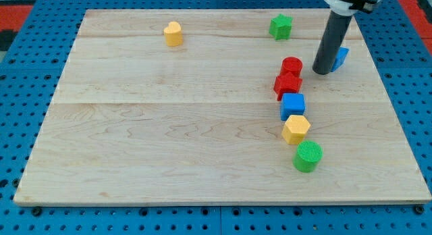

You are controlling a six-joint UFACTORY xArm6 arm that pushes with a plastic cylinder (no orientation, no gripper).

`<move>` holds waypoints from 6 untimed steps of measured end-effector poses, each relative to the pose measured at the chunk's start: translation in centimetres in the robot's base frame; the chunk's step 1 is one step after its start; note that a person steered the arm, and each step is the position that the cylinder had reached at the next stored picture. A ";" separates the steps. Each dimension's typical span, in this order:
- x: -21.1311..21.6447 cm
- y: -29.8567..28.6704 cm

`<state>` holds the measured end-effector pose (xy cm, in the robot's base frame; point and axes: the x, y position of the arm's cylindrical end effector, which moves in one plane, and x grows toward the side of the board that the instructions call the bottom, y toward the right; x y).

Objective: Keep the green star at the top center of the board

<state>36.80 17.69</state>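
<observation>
You have the wooden board (169,140) filling the view, lying on a blue perforated surface (27,59).

Going from the view's left: a yellow block (173,33), rounded at its top, sits alone at about 11 o'clock on the board, near the top edge.

The green star (281,26) lies at about 1 o'clock, close to the top edge and to the right of the board's centre line, well apart from the yellow block.

Below the star, at about 3 o'clock, you see a line of five blocks running toward the view's bottom: a red cylinder (291,65) touching a red block (287,84) of unclear shape, then a blue cube (293,105), a yellow hexagon block (295,128), and a green cylinder (308,156) at about 4 o'clock.

My tip (322,71) rests on the board just right of the red cylinder, at 4 o'clock from the star and apart from it. The rod carries no jaws and holds nothing. A blue block (341,57) is partly hidden behind the rod, at its right; shape cannot be told.
</observation>
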 end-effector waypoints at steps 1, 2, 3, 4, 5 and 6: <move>-1.0 -4.3; -3.9 -0.5; -7.3 -0.3; -10.6 2.5; -11.5 -4.5; -11.5 -10.9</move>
